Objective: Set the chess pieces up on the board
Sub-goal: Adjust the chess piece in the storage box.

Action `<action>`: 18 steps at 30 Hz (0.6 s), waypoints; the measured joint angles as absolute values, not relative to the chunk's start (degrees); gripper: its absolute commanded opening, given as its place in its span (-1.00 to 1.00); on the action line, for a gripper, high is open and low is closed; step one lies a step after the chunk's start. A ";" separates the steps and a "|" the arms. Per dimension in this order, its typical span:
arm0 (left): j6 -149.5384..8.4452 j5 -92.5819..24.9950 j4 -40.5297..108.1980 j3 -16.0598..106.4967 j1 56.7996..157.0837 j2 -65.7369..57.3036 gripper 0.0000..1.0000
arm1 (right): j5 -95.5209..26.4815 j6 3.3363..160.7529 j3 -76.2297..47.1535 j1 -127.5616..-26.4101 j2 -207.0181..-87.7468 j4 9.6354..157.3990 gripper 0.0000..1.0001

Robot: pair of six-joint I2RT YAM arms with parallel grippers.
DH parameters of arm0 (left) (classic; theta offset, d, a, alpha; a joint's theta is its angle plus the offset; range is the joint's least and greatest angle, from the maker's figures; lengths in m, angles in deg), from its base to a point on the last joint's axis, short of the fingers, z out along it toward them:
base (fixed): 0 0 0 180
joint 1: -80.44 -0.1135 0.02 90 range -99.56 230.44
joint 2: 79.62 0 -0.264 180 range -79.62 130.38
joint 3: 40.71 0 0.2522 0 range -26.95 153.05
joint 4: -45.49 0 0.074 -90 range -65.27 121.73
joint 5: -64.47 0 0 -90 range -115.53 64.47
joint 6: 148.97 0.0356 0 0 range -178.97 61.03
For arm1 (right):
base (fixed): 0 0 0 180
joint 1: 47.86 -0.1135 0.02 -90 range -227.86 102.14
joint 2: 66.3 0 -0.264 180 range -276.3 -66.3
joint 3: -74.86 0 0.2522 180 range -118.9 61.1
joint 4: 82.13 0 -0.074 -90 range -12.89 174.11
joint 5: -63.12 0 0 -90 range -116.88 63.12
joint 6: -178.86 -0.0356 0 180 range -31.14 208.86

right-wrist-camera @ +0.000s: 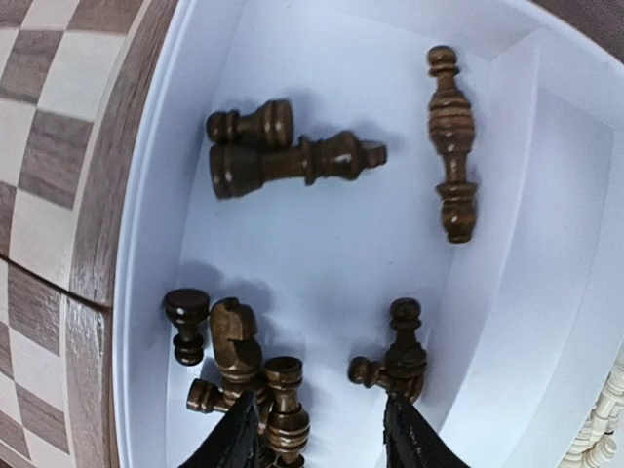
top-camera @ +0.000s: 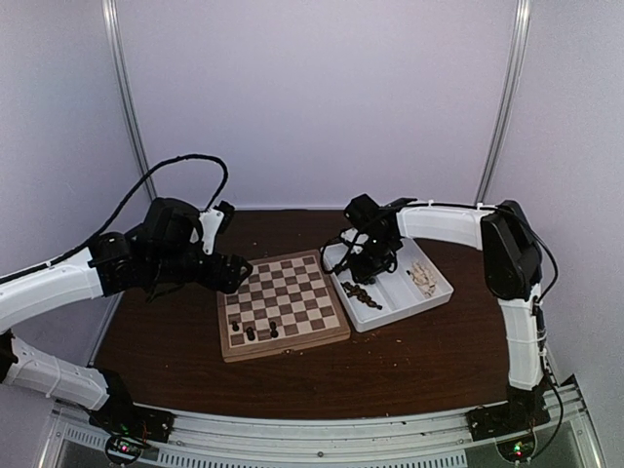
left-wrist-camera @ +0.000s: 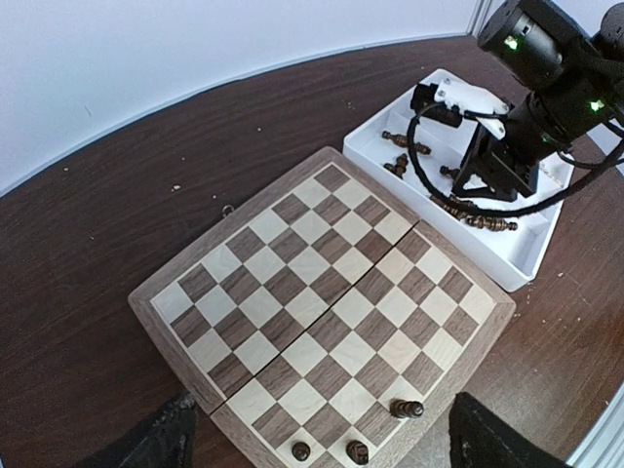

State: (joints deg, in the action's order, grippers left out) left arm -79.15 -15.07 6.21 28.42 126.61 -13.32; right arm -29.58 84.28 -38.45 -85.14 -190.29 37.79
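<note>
The left end effector (top-camera: 232, 274) hovers released over the left edge of the board (left-wrist-camera: 312, 273). Three chess pieces (left-wrist-camera: 407, 409) sit in its near row, and the rest lie tumbled in the white tray (right-wrist-camera: 507, 195) just right of it on the tabletop. There the right end effector (right-wrist-camera: 322, 441) hangs low with fingers apart, grasping nothing I can see; I judge it should centre on one small, turned, dark-brown piece, clear of its neighbours, before clenching.

No text, label or number is legible, perhaps owing to blur.
</note>
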 measured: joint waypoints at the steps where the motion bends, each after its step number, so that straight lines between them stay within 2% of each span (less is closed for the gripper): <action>1: -79.15 -15.07 6.21 28.29 126.59 -13.41 0.80 | -29.60 84.19 -38.60 -84.90 -190.26 38.07 -0.11; 10: -79.17 -15.47 6.30 28.16 126.59 -12.73 0.81 | -32.66 80.28 -39.81 -82.93 -190.26 41.11 -0.14; 18: -79.22 -16.12 6.34 28.16 126.59 -10.81 0.80 | -32.09 63.12 -42.93 -81.97 -190.35 45.20 -0.12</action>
State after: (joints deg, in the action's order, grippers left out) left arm -79.22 -16.12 6.34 28.16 126.59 -10.81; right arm -32.09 63.12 -42.93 -81.97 -190.35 45.20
